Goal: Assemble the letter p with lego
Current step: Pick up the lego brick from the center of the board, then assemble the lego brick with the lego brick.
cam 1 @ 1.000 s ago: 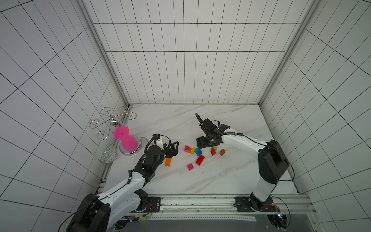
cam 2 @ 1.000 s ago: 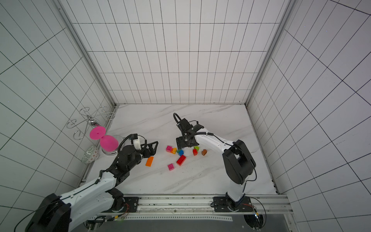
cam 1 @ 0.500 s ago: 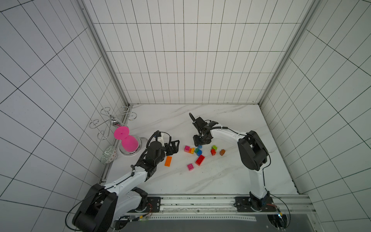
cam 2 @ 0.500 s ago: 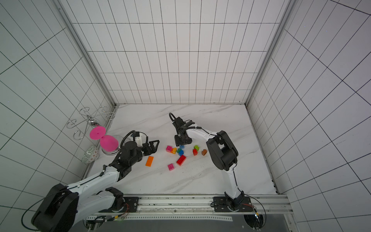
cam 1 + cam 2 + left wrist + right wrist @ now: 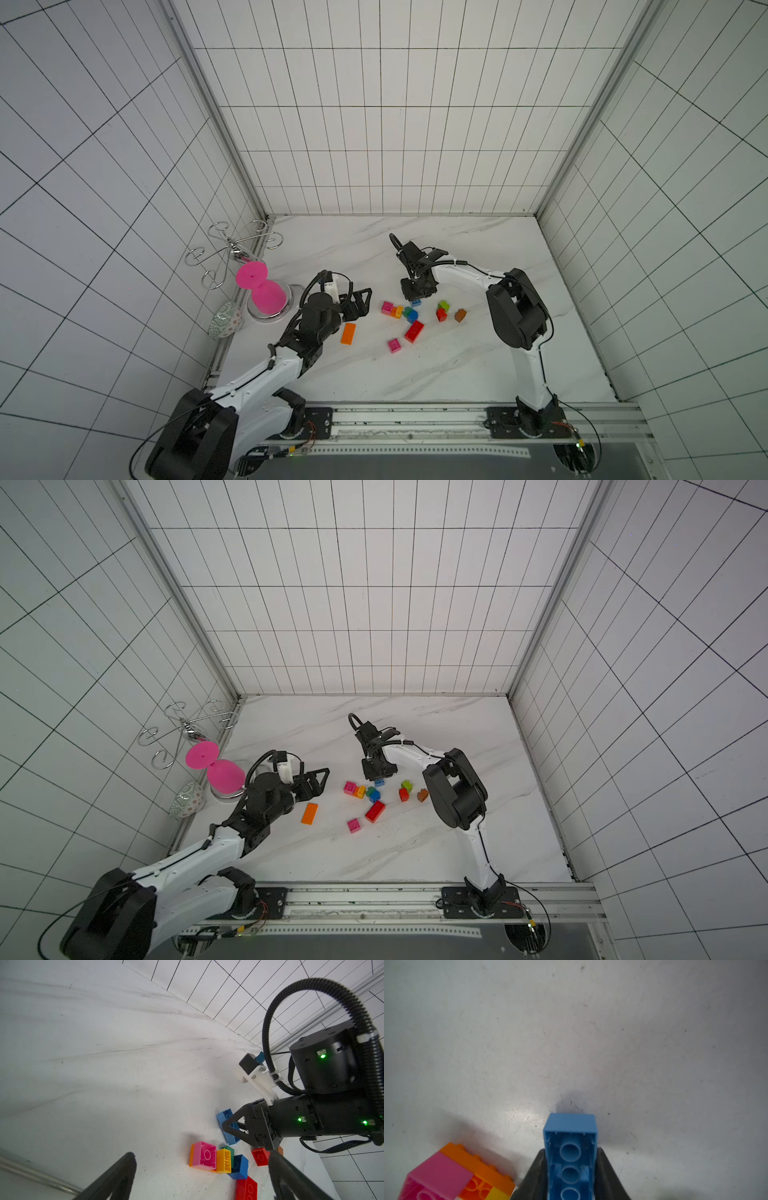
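Nearest the rail, a single pink brick [image 5: 393, 345] lies alone on the marble table [image 5: 415, 374]. A long red brick [image 5: 414, 331] lies just beyond it and a long orange brick [image 5: 348, 333] lies off toward the left arm. The pink and orange ones appear in the top views alone. The left gripper [image 5: 360, 304] stands just beside the orange brick's far end, jaws spread wide, holding nothing. Farther on sits a tight cluster [image 5: 397, 311] of pink, orange, yellow, green and blue bricks. The left wrist view shows that cluster [image 5: 223, 1160] with hollow undersides turned to its camera, a detail too small to read in both top views. Toward the right arm, a small red brick [image 5: 441, 315], a brown brick [image 5: 460, 315] and a green brick [image 5: 443, 305] sit near one another, apart from the cluster. Beyond the cluster the right gripper [image 5: 417, 296] points down at the table, and both top views give only a sliver of the light-blue brick [image 5: 379, 782] beneath it. The right wrist view settles the matter: the fingers [image 5: 536, 1169] bear on both long sides of that brick, its underside tubes facing the camera. By the left wall, a pink cup [image 5: 262, 291] stands before a wire rack [image 5: 232, 249].
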Robot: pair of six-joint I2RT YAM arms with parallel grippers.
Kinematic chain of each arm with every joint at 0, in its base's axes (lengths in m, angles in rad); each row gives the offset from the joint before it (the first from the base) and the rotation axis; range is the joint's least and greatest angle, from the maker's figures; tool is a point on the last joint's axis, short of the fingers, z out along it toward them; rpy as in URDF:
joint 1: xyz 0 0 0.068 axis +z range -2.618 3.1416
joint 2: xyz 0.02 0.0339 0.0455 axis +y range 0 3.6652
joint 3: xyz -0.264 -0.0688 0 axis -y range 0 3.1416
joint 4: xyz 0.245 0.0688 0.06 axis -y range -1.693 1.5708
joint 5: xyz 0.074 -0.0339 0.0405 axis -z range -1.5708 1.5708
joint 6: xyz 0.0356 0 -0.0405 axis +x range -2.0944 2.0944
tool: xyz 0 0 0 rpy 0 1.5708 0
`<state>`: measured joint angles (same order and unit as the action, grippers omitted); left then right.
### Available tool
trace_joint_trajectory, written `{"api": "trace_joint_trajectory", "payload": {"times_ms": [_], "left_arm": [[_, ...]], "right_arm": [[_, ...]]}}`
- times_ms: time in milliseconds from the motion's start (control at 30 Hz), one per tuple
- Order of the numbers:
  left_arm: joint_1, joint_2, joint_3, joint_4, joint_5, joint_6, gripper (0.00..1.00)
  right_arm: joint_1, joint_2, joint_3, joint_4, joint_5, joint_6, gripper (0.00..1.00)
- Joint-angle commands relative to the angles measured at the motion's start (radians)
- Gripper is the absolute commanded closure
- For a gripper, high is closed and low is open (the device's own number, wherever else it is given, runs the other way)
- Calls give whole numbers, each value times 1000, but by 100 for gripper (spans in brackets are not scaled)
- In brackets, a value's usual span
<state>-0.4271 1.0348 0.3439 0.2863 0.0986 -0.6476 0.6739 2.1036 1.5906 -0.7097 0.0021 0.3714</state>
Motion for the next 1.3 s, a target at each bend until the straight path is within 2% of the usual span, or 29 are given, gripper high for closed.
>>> {"api": "trace_joint_trajectory", "payload": {"times_ms": [0,133,467,567,667,833,1033,1267], "left_arm": [[6,-42,-6,23,0,-3,2],[5,-122,-42,46,-5,-3,2],[5,-436,-148,43,-78,19,3],[4,-502,-167,27,-116,26,2],[5,-529,-186,28,-159,25,2],[6,-469,-173,34,-169,26,2],[22,-291,-136,73,-123,-21,2],[144,-146,-134,112,4,-112,2]], "right_arm": [[-4,-58,17,-35,33,-44,99],[-4,-154,-7,-27,34,-97,100],[2,-414,-140,89,-112,-250,100],[12,-457,-196,151,-185,-326,100],[52,-458,-215,156,-186,-426,100],[119,-399,-208,121,-149,-555,100],[176,-268,-77,-50,-144,-675,100],[204,-195,-12,-89,-136,-760,100]]}}
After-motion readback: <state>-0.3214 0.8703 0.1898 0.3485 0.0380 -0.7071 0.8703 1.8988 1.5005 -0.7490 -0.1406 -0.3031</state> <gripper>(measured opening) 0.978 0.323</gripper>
